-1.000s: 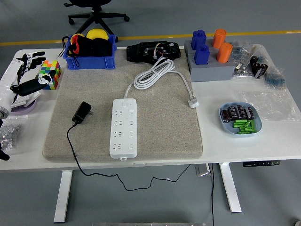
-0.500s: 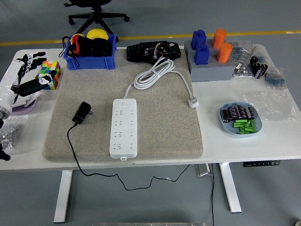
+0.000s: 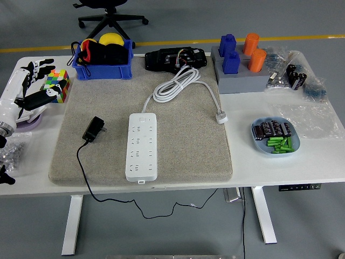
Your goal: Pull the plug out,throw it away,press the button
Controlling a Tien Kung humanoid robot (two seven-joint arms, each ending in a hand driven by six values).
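We see a white power strip (image 3: 142, 145) on a grey-beige mat (image 3: 183, 135), beside a black plug (image 3: 94, 129) (its cord black too). Our desk (image 3: 323, 156) is white, the bin (image 3: 104, 69) blue, the cube (image 3: 57, 84) multicoloured.

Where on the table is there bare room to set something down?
Bare patches: the grey mat right of the power strip, below the white plug; and the white table in front of the blue dish. The back edge is crowded: blue bin, grey block, bags.
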